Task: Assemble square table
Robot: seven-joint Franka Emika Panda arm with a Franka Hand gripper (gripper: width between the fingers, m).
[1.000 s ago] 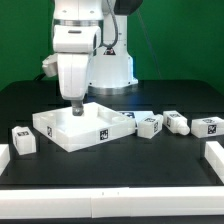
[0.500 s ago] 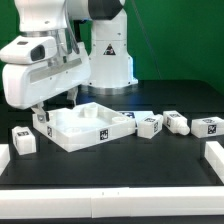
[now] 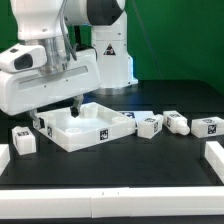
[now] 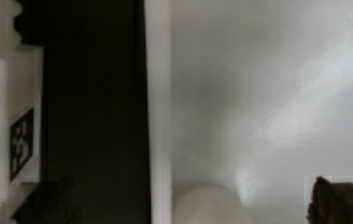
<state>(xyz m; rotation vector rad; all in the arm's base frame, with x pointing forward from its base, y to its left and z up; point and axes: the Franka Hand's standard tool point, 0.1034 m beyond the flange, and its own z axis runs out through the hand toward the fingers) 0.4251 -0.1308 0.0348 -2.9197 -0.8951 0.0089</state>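
Observation:
The square table's white slab (image 3: 88, 127) lies flat on the black table, with tags on its front edge. The wrist is turned sideways over the slab's back corner at the exterior view's left, and my gripper (image 3: 56, 112) hangs there, open. One dark finger (image 3: 73, 103) is over the slab, the other reaches down beside its edge. The blurred wrist view shows the slab (image 4: 262, 100) filling most of the picture, a black strip of table (image 4: 93, 100) beside it, and the gripper (image 4: 194, 205) holding nothing. One tagged leg (image 3: 22, 138) lies at the exterior view's left. Three more (image 3: 150, 125) (image 3: 176, 122) (image 3: 208, 126) lie at its right.
Plain white blocks sit at the table's front corners, one (image 3: 3, 160) at the exterior view's left, one (image 3: 214, 155) at its right. The robot's base (image 3: 110, 65) stands behind the slab. A tagged white piece (image 4: 9, 145) shows at the wrist view's edge.
The wrist has twisted round, still pointing down, and moved toward the exterior view's left. The fingers have moved to the slab's back corner, still open. The slab and legs have not moved.

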